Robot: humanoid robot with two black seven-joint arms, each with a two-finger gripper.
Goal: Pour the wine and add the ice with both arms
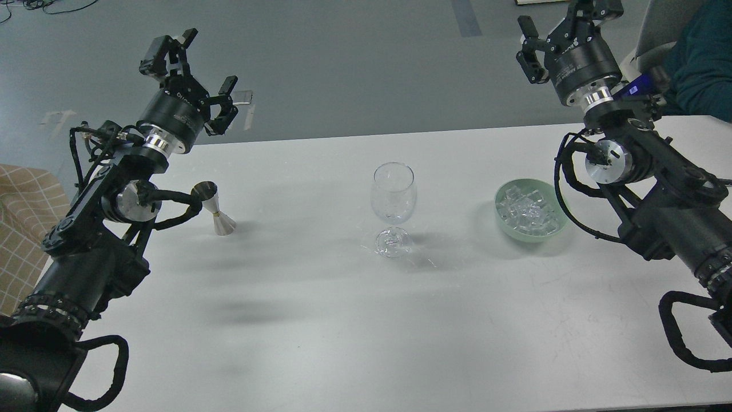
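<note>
A clear stemmed glass (392, 206) stands upright and empty at the middle of the white table (343, 320). A small metal jigger (214, 207) stands left of it, partly behind my left arm's cable loop. The ice (527, 209) lies heaped in a pale green bowl (553, 229) to the right. My left gripper (191, 74) is open and empty, raised beyond the table's far edge, above and left of the jigger. My right gripper (563, 26) is open and empty, raised beyond the far right edge, above the bowl.
Grey floor lies beyond the table's far edge. A person in dark teal clothing (700, 57) sits at the far right by a chair. A tan checked cloth (23, 229) shows at the left edge.
</note>
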